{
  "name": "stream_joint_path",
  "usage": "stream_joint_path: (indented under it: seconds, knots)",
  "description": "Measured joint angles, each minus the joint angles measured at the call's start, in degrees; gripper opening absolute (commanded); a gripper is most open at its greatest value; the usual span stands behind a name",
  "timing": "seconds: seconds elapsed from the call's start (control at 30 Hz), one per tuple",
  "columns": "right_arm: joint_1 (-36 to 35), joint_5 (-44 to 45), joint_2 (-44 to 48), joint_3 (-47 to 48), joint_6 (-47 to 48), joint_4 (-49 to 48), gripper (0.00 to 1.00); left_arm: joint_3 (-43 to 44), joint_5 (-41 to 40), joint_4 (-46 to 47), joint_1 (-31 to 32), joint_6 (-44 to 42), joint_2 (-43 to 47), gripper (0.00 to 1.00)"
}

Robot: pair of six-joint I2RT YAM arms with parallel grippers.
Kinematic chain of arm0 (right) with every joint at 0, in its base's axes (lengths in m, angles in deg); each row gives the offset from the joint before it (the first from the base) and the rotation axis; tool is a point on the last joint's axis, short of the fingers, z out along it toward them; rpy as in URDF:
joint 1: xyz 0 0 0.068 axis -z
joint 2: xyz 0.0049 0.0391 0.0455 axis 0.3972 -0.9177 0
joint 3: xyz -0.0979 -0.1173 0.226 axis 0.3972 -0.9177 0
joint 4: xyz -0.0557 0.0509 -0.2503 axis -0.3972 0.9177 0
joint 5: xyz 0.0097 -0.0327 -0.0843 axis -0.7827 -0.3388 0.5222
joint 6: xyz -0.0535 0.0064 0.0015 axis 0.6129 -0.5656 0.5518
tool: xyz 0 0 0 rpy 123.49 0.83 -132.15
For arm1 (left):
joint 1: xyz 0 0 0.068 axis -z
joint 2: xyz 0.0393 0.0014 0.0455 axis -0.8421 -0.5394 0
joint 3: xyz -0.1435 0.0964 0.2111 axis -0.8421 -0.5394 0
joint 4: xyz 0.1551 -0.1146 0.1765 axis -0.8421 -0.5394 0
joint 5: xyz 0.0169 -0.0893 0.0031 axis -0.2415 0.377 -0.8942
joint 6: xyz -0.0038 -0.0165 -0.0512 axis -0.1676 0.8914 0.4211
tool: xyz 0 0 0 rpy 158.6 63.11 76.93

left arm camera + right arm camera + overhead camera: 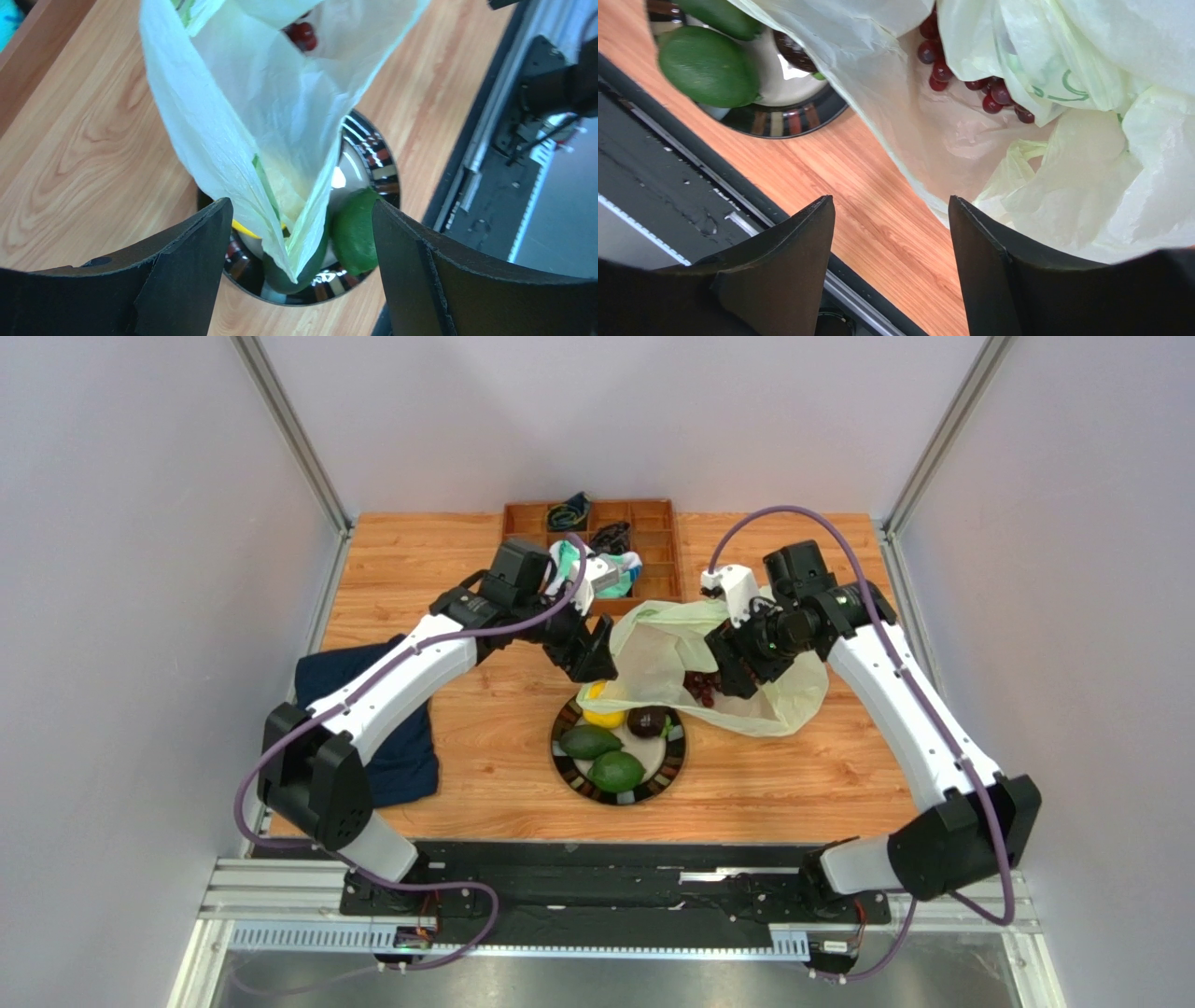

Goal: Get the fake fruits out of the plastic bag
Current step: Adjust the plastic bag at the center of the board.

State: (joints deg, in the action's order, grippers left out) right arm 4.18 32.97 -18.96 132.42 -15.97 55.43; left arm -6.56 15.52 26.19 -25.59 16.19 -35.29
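Fingers (175, 273) of your left gripper (300, 210) stand wide apart and hold nothing. A corner of the bag (231, 126) hangs into the gap between them, and from the wrist view it appears to touch neither one. Your right gripper (891, 203) is spread as well, with bare table (808, 161) showing through the gap. The bag's crumpled folds lie just beside one of its fingers (1018, 280), and you cannot tell whether they touch.

From above, you see the bag lying on the table to the right of the plate (671, 763), between your two grippers, with its left corner reaching over the plate's far rim. The grapes (997, 91) are inside the bag, near its middle, showing dark red through the open mouth. Two avocados (589, 742) sit side by side on the plate's near-left half. One lemon (605, 711) shows at the plate's far-left edge, partly covered by the bag corner. A dark round piece (647, 723) rests on the plate beside the lemon; you cannot tell what it is.

At the table's far edge stands a wooden tray (659, 518) with socks (596, 571) in it, close behind your left gripper. A navy cloth (400, 749) lies at the table's left edge, partly under your left arm (407, 665).
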Motion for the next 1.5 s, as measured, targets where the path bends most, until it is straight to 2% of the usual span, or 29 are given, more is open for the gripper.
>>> stream_joint_path:
  seconds: [0.13,0.27,0.4,0.5,0.53,0.57,0.73,0.83,1.0,1.1,1.23,1.37,1.5]
  knots:
    - [2.16,0.98,-3.74,-0.02,-0.04,-1.66,0.58,0.04,-3.74,1.03,-0.39,1.38,-2.95,0.81]
    - [4.28,1.75,-8.87,0.79,-0.39,-3.54,0.54,1.64,-4.20,1.66,-0.37,2.32,-6.64,0.77]
    - [7.72,4.13,-17.84,2.64,-0.92,-5.99,0.53,2.84,-5.11,1.77,0.00,2.34,-9.53,0.77]
    - [10.40,6.80,-22.71,3.58,-1.18,-8.04,0.53,2.75,-5.90,1.62,0.17,2.25,-9.57,0.49]
    - [11.26,7.82,-23.85,3.93,-1.29,-8.66,0.54,2.75,-5.86,1.62,0.26,2.29,-9.55,0.15]
    - [11.96,8.76,-24.70,4.35,-1.33,-9.16,0.54,2.75,-5.70,1.62,0.31,2.05,-9.55,0.00]
    - [14.51,14.01,-25.81,7.48,-1.51,-12.00,0.59,3.13,-3.37,0.92,0.92,0.83,-9.55,0.00]
    - [15.30,17.25,-25.77,8.11,-1.51,-14.43,0.65,5.29,-1.88,-0.20,1.49,0.83,-9.55,0.00]
    - [16.94,23.85,-25.31,8.11,-1.62,-18.18,0.67,11.56,1.07,-0.39,1.92,0.85,-7.96,0.00]
    - [20.48,26.47,-23.47,7.67,-1.75,-19.10,0.66,14.38,3.30,-0.42,1.97,0.83,-4.66,0.00]
    - [25.53,25.81,-13.33,-2.43,-1.73,-19.43,0.65,15.15,7.43,0.04,2.36,0.85,0.63,0.00]
    - [25.99,22.91,0.81,-16.65,0.24,-12.90,0.68,13.84,9.81,-0.68,4.61,-0.72,3.48,0.00]
    - [25.18,13.62,5.84,-15.50,2.91,-6.91,0.68,8.83,9.51,-1.42,7.06,-2.69,3.96,0.00]
